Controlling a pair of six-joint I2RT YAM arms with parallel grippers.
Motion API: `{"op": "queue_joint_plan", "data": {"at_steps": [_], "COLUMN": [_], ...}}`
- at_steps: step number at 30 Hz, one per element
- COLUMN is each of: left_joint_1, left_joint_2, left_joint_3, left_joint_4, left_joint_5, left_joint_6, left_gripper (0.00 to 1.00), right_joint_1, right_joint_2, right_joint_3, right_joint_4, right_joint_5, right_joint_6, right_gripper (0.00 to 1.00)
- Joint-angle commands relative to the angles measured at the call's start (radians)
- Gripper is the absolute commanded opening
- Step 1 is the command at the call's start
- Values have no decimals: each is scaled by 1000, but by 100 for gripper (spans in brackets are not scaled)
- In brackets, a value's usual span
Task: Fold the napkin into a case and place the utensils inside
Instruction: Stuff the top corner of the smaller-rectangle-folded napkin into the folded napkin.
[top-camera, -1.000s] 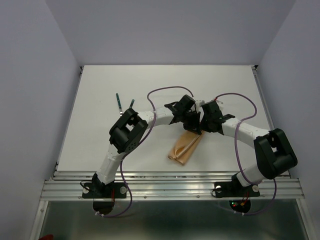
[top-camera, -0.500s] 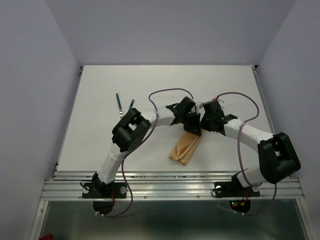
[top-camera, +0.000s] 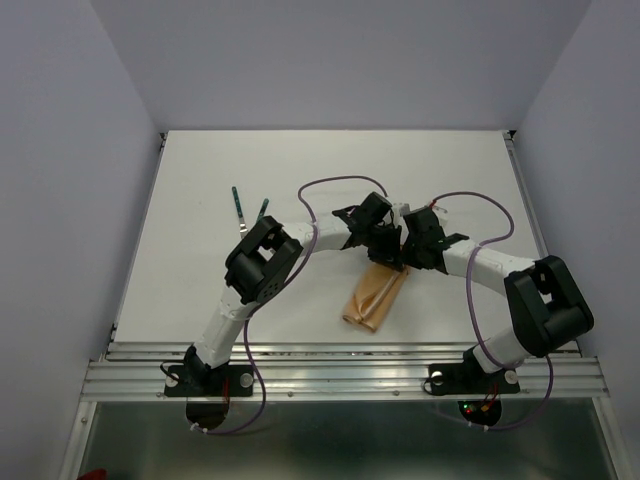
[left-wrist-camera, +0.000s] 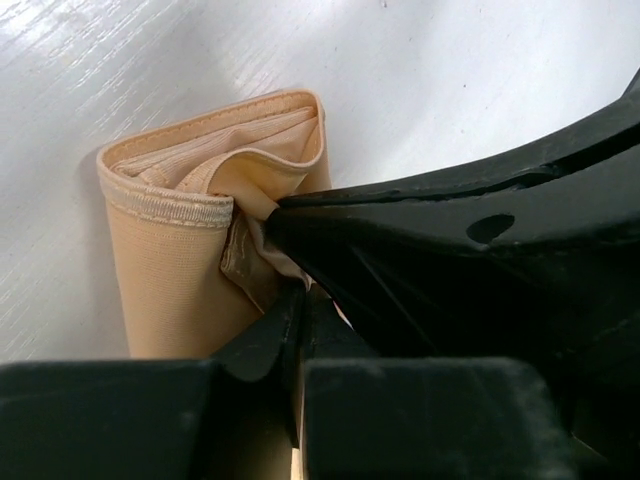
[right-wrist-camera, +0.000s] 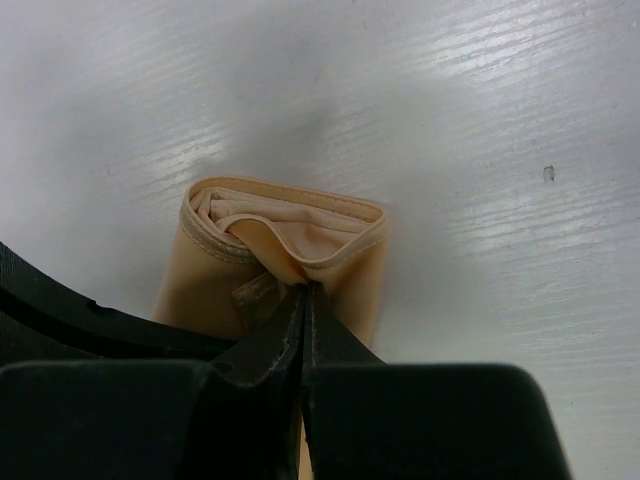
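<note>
The peach-tan napkin (top-camera: 372, 298) lies on the white table as a narrow oblong case, its open mouth (right-wrist-camera: 290, 225) at the far end. My left gripper (top-camera: 385, 256) and right gripper (top-camera: 404, 258) meet nose to nose over that end. In the left wrist view the left gripper (left-wrist-camera: 297, 300) is shut on a layer of the napkin (left-wrist-camera: 180, 260) just behind the mouth. The right gripper (right-wrist-camera: 305, 295) is shut on the lip of the napkin (right-wrist-camera: 300, 250). Two utensils (top-camera: 238, 204) with thin dark green handles lie apart at the far left.
The white table (top-camera: 470, 180) ends at a metal rail (top-camera: 340, 375) in front, by the arm bases. Purple cables (top-camera: 330, 185) loop above both wrists. Grey walls close in the sides and back.
Both grippers stay pinched on the napkin's far end. The napkin's near end has slid slightly toward the front. The right arm's elbow swung out and back.
</note>
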Motion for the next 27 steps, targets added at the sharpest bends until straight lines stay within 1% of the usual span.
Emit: {"op": "queue_joint_plan", "data": {"at_steps": [1, 5, 9, 13, 14, 18, 20, 21, 22, 23, 24, 27], "left_joint_1": [-4, -3, 0, 5, 6, 11, 16, 17, 20, 26, 37, 52], "left_joint_2": [-40, -92, -153, -204, -211, -247, -261, -264, -267, -270, -273, -261], "left_joint_3": [26, -26, -72, -129, -149, -180, -197, -203, -211, -218, -234, -249], "left_joint_4": [37, 27, 1, -1, -1, -1, 5, 8, 13, 22, 37, 66], "left_joint_5": [19, -18, -48, -67, -68, -74, -77, -77, -79, -79, -79, -73], "left_joint_6": [-8, -10, 1, 6, 6, 12, 13, 13, 13, 7, 0, -23], "left_gripper": [16, 31, 36, 36, 41, 52, 52, 51, 44, 30, 0, 0], "right_joint_1": [4, 4, 4, 4, 4, 4, 4, 4, 4, 4, 4, 4], "right_joint_2": [17, 12, 11, 8, 11, 15, 12, 11, 11, 5, -3, -11], "right_joint_3": [-18, -21, -18, -15, -15, -13, -15, -15, -15, -15, -13, -13], "right_joint_4": [38, 40, 40, 40, 39, 42, 42, 42, 42, 40, 42, 40], "right_joint_5": [-21, -14, -6, -8, -8, -12, -14, -14, -14, -15, -17, -21], "right_joint_6": [22, 25, 28, 29, 31, 29, 31, 29, 31, 31, 31, 29], "right_gripper": [1, 1, 1, 1, 1, 1, 1, 1, 1, 1, 1, 1]}}
